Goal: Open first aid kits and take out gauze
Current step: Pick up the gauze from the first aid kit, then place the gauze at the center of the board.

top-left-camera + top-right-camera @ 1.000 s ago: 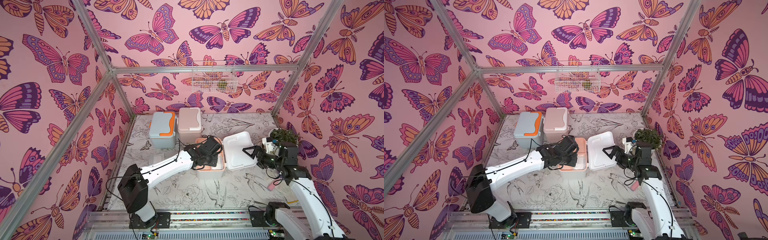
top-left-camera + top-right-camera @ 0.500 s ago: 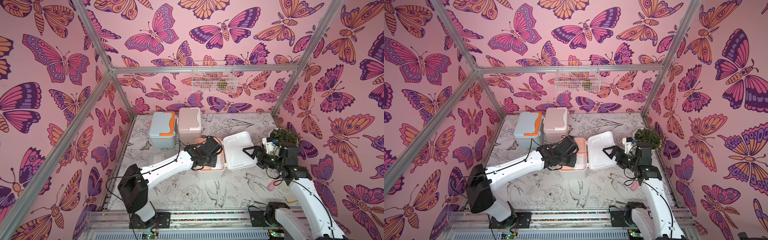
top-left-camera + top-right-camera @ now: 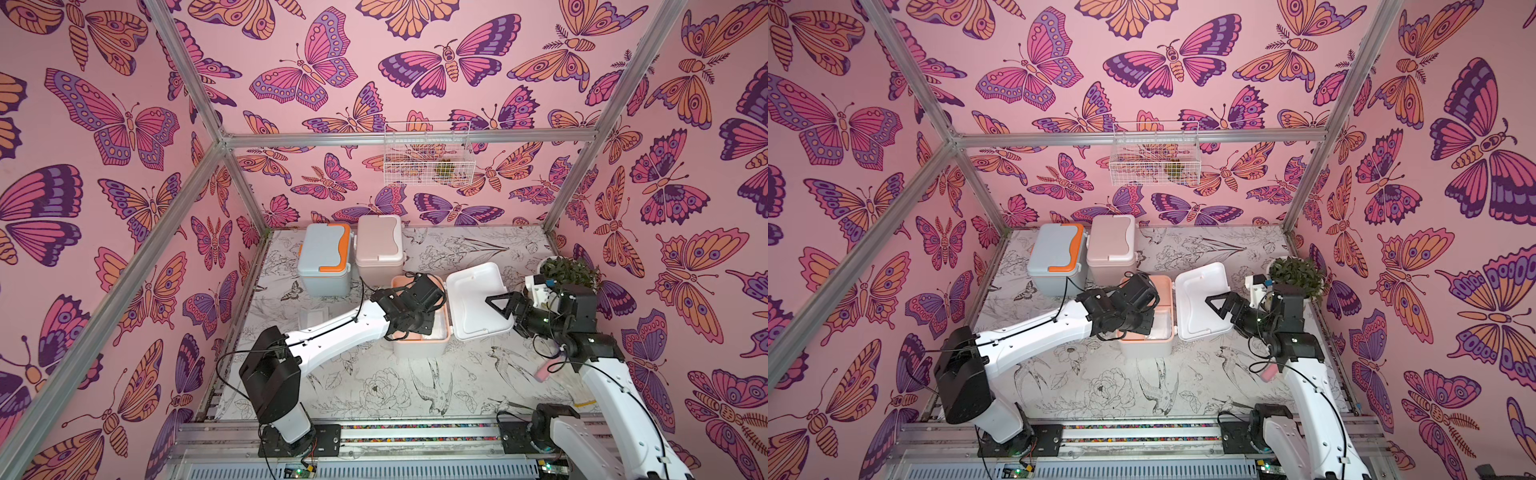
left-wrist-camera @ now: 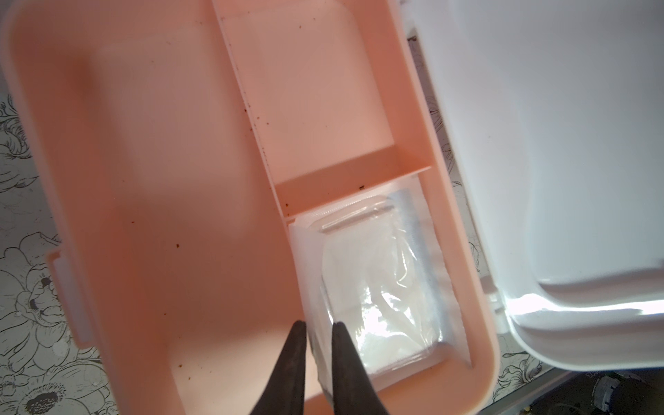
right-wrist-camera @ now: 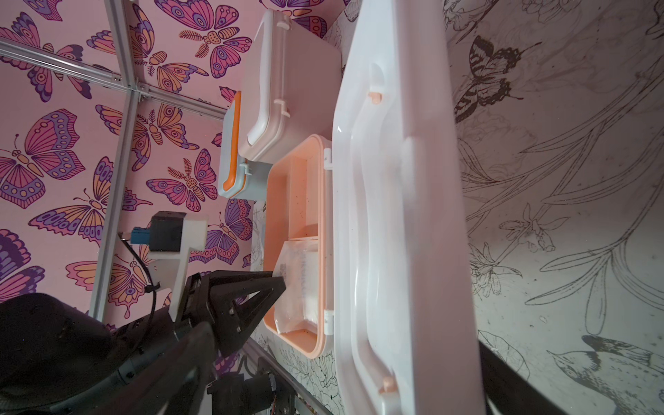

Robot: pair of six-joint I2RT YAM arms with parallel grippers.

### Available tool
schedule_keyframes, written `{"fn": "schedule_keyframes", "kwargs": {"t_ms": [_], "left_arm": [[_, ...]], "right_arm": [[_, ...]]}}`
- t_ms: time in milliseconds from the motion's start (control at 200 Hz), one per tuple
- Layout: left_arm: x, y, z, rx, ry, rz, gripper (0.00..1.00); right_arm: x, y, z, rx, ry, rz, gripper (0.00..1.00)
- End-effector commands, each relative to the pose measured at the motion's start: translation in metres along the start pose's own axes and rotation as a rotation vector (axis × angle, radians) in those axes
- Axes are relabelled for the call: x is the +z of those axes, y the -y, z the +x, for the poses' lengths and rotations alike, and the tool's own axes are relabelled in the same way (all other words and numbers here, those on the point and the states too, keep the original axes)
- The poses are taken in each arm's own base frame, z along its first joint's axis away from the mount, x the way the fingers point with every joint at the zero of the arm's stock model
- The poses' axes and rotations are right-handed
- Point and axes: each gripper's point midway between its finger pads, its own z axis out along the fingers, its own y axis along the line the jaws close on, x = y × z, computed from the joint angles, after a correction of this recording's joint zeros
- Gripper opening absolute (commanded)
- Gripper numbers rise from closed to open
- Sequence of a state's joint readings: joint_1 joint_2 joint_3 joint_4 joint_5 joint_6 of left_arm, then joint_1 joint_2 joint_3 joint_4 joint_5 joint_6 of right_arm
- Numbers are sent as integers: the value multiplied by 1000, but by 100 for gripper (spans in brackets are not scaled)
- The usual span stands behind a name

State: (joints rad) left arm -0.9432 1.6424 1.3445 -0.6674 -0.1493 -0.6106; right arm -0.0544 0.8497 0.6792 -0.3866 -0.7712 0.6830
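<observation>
Peach-lined kit [image 4: 143,179] holds a gauze packet [image 4: 377,287] whose edge left claw [image 4: 319,325] narrowly straddles, grip unclear; right claw [image 3: 498,305] gapes wide.

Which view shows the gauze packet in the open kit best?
Left wrist view: the gauze packet is close and unobstructed, with the left end effector at its edge. Right wrist view shows it obliquely, from the side. In both top views the left arm hides most of it.
</observation>
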Motion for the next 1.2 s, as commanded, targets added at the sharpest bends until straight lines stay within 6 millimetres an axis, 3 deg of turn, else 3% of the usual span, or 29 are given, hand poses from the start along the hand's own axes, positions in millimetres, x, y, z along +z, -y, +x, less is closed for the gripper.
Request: {"fn": "schedule_keyframes", "kwargs": {"t_ms": [0, 190, 421, 586, 691, 941, 1192], "left_arm": [[-2, 1, 2, 11, -18, -9, 19], [-2, 1, 3, 10, -24, -6, 22], [-5, 5, 2, 10, -23, 9, 2], [-22, 6, -5, 17, 19, 29, 0], [-44, -1, -11, 21, 69, 16, 0], [-98, -47, -9, 8, 140, -85, 0], [-137, -155, 26, -196, 161, -244, 0]], "right_arm": [[0, -1, 7, -12, -18, -7, 99], [-1, -2, 8, -14, -16, -11, 99], [-2, -2, 8, -15, -16, -12, 99], [-2, -4, 8, -18, -16, -15, 99], [-3, -5, 8, -20, -15, -15, 99], [-2, -4, 9, -21, -18, -17, 99], [-1, -3, 10, -17, -23, -23, 99]]}}
